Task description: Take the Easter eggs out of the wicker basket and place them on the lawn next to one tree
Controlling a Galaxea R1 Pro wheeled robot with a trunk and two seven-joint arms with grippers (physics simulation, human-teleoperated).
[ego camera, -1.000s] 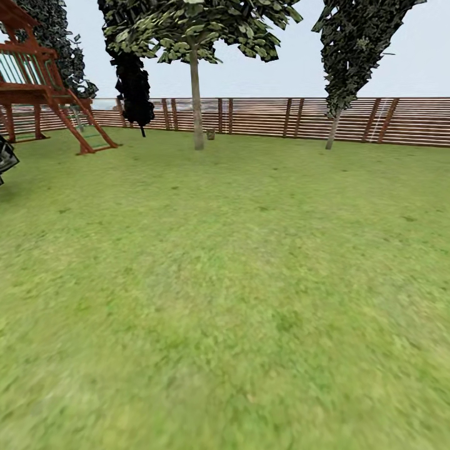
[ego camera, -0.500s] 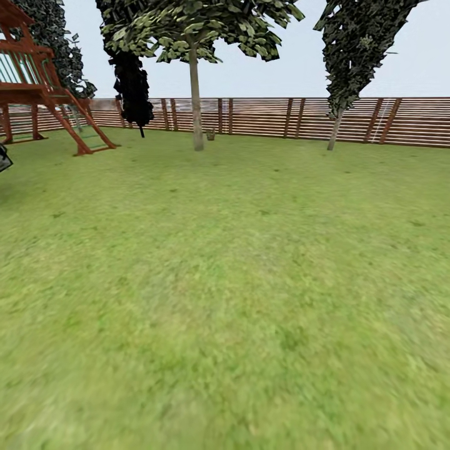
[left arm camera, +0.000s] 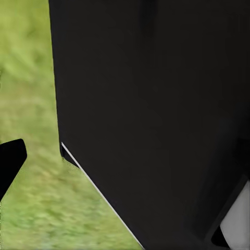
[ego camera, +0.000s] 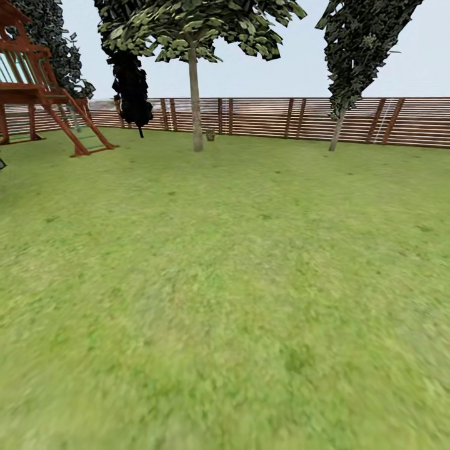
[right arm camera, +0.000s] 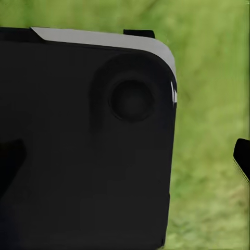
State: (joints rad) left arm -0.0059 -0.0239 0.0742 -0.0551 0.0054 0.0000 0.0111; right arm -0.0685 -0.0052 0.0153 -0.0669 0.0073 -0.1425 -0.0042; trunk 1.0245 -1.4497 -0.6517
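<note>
The lawn (ego camera: 237, 281) stretches ahead of me to the fence. A leafy tree (ego camera: 197, 122) with a pale straight trunk stands far off, near the middle of the fence line. At its foot sits a small grey-brown object (ego camera: 210, 134), too distant to tell whether it is the wicker basket. The Easter eggs are out of view. My right gripper (right arm camera: 125, 161) hangs over grass with its dark fingertips (right arm camera: 242, 156) at opposite edges of the picture, open and empty. One fingertip (left arm camera: 9, 162) of my left gripper sits at the picture's edge, the other lost against a black panel.
A brown slatted fence (ego camera: 281, 117) closes the far side. A red wooden play frame (ego camera: 44, 94) stands at the far left. Dark columnar trees stand at the back left (ego camera: 131, 87) and back right (ego camera: 350, 69). Black robot body panels (left arm camera: 156, 120) (right arm camera: 83, 146) sit close to both wrists.
The whole head view has shifted slightly: the play frame has slid left and the right tree a little right. A dark leafy plant at the left edge has almost left the picture.
</note>
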